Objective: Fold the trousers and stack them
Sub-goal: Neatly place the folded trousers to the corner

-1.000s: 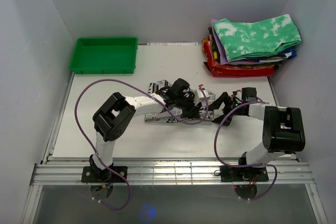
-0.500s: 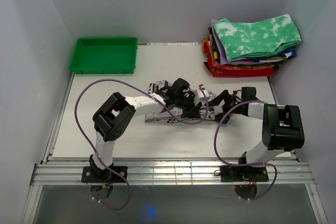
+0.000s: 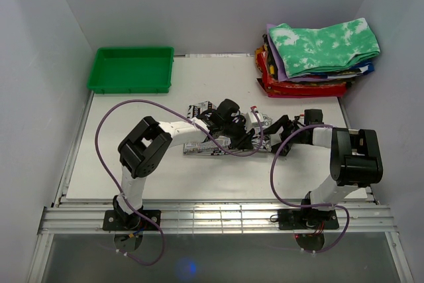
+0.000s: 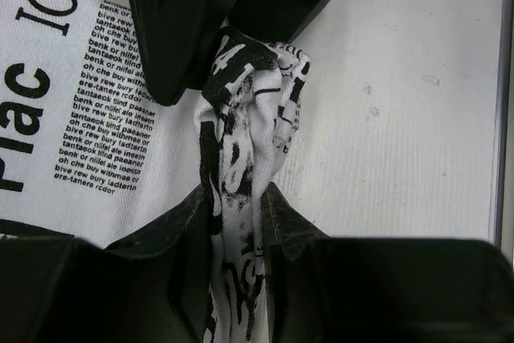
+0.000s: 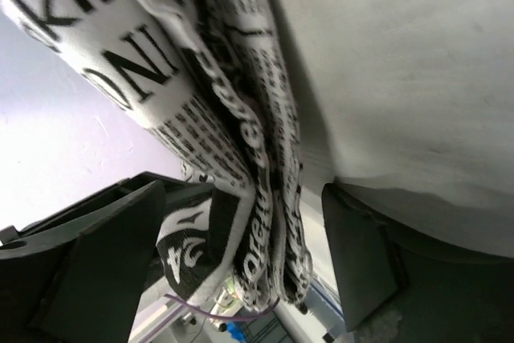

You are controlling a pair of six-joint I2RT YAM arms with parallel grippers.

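Observation:
The newspaper-print trousers (image 3: 207, 148) lie as a folded bundle in the middle of the table. My left gripper (image 3: 244, 138) reaches over them to their right end. In the left wrist view (image 4: 238, 222) it is shut on a bunched fold of the trousers (image 4: 80, 118), low above the table. My right gripper (image 3: 277, 140) meets that same end from the right. In the right wrist view (image 5: 241, 198) its jaws stand wide apart, with the folded edge of the trousers (image 5: 161, 62) between the fingers (image 5: 361, 255) and not pinched.
A green tray (image 3: 132, 69) stands at the back left. A stack of folded clothes (image 3: 311, 81) with a green-and-white tie-dye garment (image 3: 324, 46) on top sits at the back right. Purple cables (image 3: 106, 120) loop from both arms.
My right gripper has crept a little to the left, closer onto the trousers' right end. The left gripper and the bundle have stayed put.

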